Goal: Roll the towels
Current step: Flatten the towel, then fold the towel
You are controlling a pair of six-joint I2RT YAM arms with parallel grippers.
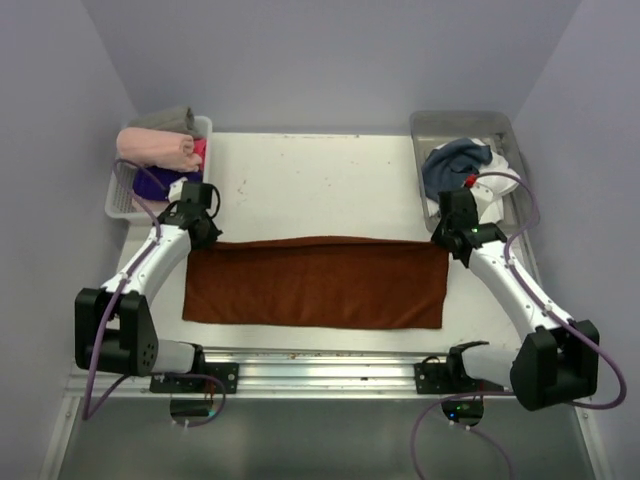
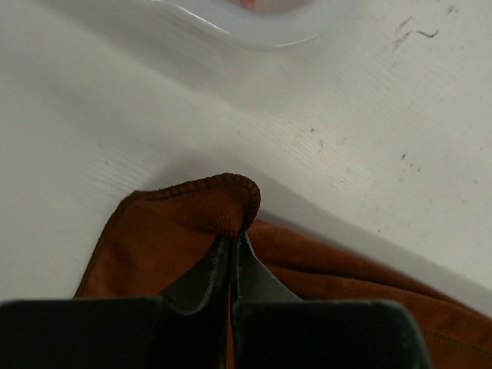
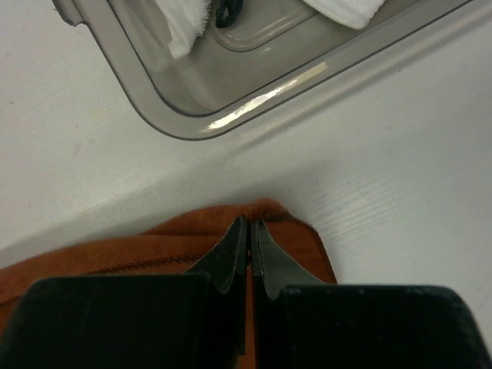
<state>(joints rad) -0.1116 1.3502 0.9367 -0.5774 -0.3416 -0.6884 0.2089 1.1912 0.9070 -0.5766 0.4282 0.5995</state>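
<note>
A rust-brown towel [image 1: 315, 282] lies spread as a long rectangle across the white table, its long side running left to right. My left gripper [image 2: 232, 238] is shut on the towel's far left corner [image 2: 223, 196], which puckers up between the fingertips. At the opposite end my right gripper [image 3: 250, 224] is shut on the far right corner [image 3: 265, 209], also pinched into a small ridge. In the top view the left gripper [image 1: 200, 228] and the right gripper [image 1: 450, 232] sit at the two far corners. A dark slate-blue towel [image 1: 455, 160] and a white towel [image 1: 497, 185] lie crumpled in the grey bin.
A clear grey bin [image 1: 500, 125] stands at the back right, its corner [image 3: 181, 123] just beyond my right fingers. A white basket [image 1: 122, 195] at the back left holds pink, grey and purple cloth rolls; its rim [image 2: 254, 34] shows ahead of my left fingers.
</note>
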